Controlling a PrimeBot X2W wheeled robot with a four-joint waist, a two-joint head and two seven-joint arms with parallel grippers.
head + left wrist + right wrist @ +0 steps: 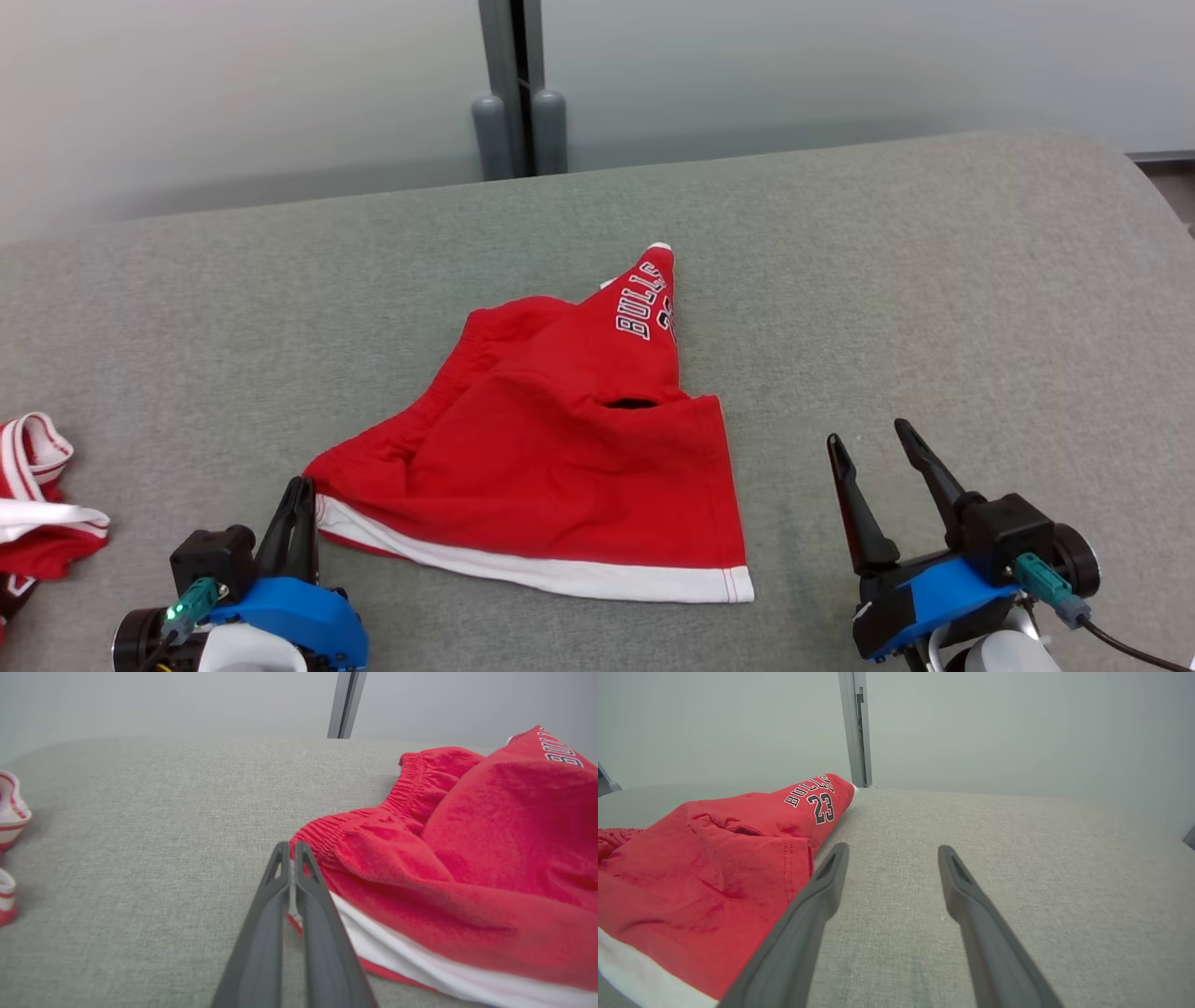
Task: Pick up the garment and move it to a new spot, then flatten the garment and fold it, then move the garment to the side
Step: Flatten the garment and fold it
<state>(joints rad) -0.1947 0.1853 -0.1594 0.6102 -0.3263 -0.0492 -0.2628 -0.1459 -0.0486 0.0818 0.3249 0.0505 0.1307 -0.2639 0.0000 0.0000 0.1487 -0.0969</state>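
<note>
The garment [560,439] is a pair of red shorts with a white hem and "BULLS 23" lettering, lying crumpled in the middle of the grey cloth-covered table [887,280]. One leg points away from me. My left gripper [299,490] is at the garment's near-left corner. In the left wrist view its fingers [292,851] are pressed together on the edge of the garment [467,868], where waistband and white hem meet. My right gripper [868,434] stands open above the table, right of the hem. The right wrist view shows this gripper [892,850] holding nothing, with the garment [705,882] to its left.
Another red-and-white piece of clothing [37,504] lies bunched at the table's left edge, also seen in the left wrist view [9,812]. A grey post [518,121] stands behind the table against a pale wall. Bare table stretches right and behind the shorts.
</note>
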